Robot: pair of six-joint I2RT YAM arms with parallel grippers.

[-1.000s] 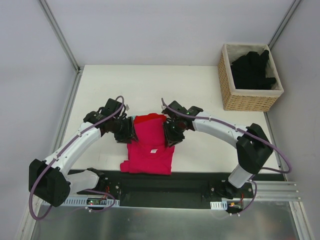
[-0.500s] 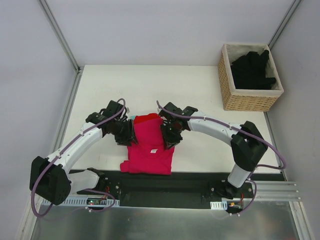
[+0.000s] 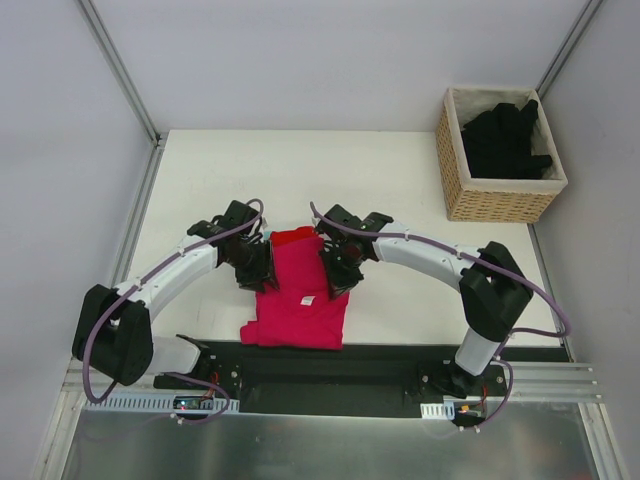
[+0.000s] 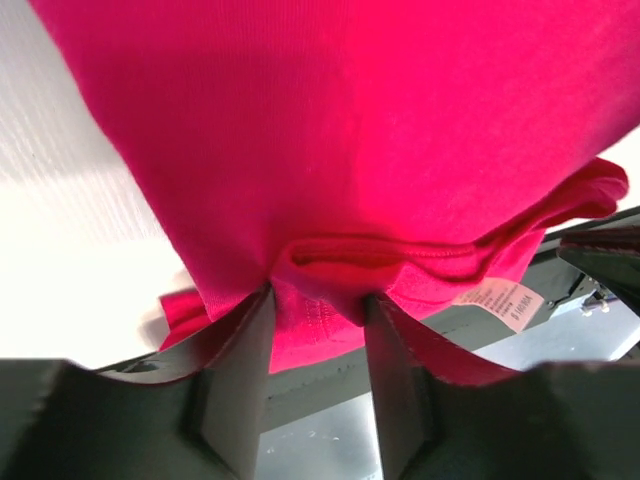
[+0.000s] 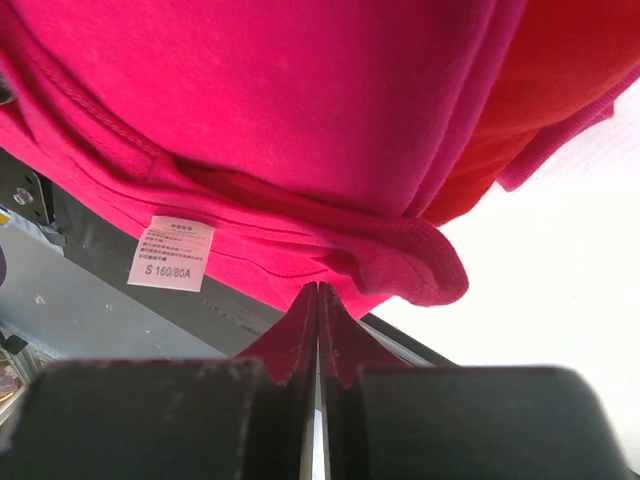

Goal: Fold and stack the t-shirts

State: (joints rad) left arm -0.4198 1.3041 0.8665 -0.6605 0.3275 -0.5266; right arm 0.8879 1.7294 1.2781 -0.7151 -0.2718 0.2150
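The magenta-pink t-shirt (image 3: 300, 300) lies part-folded near the table's front edge, its white label (image 3: 308, 300) showing. The brighter red t-shirt (image 3: 297, 237) peeks out from under its far end. My left gripper (image 3: 264, 277) is at the shirt's left edge; in the left wrist view its fingers (image 4: 245, 345) stand a little apart with a thick bunch of magenta cloth (image 4: 330, 290) between them. My right gripper (image 3: 336, 277) is at the right edge; its jaws are pressed together at the magenta hem (image 5: 330, 265), with the label (image 5: 170, 252) beside it. Black t-shirts (image 3: 505, 138) fill the basket.
A woven wicker basket (image 3: 497, 200) stands at the table's back right corner. A black rail (image 3: 330, 365) runs along the front edge just below the shirt. The white tabletop (image 3: 300, 170) stretches behind the arms.
The left gripper has come down a little at the magenta shirt's side; the right one has barely moved. The shirt's upper part looks narrower.
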